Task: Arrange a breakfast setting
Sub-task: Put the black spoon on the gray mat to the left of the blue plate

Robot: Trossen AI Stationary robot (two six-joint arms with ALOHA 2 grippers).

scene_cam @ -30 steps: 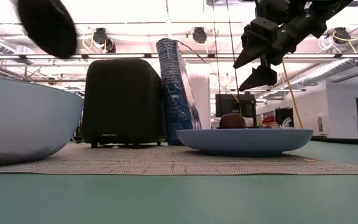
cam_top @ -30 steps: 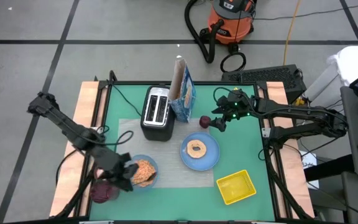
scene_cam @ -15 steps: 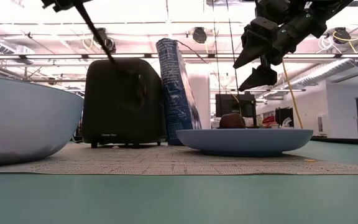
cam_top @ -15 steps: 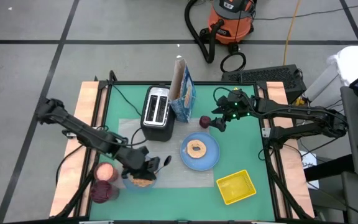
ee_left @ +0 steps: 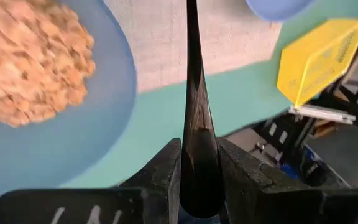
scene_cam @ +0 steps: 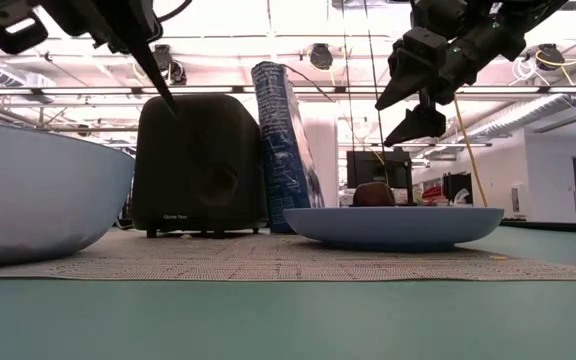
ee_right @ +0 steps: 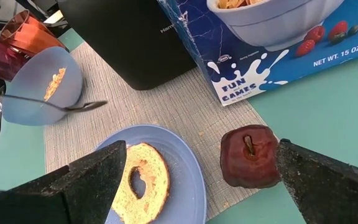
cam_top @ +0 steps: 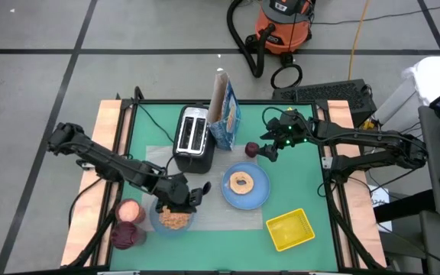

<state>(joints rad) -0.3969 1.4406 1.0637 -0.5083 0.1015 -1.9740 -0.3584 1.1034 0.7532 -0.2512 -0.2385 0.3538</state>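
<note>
spoon (ee_left: pixel 194 93) bowl perhaps beyond frame

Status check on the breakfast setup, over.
Left gripper shut on spoon, over bowl of cereal. Right gripper open above dark red fruit. Bagel on plate. Nothing blocking.

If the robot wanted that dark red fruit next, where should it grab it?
Probably straight from above, fingers closing across its round sides. The dark red fruit sits upright, stem up, on the table between the cereal box and plate; the open right gripper hovers beside it.

toaster (cam_top: pixel 192 139), cereal box (cam_top: pixel 224 113) wall mat's (cam_top: pixel 220 218) far edge
</note>
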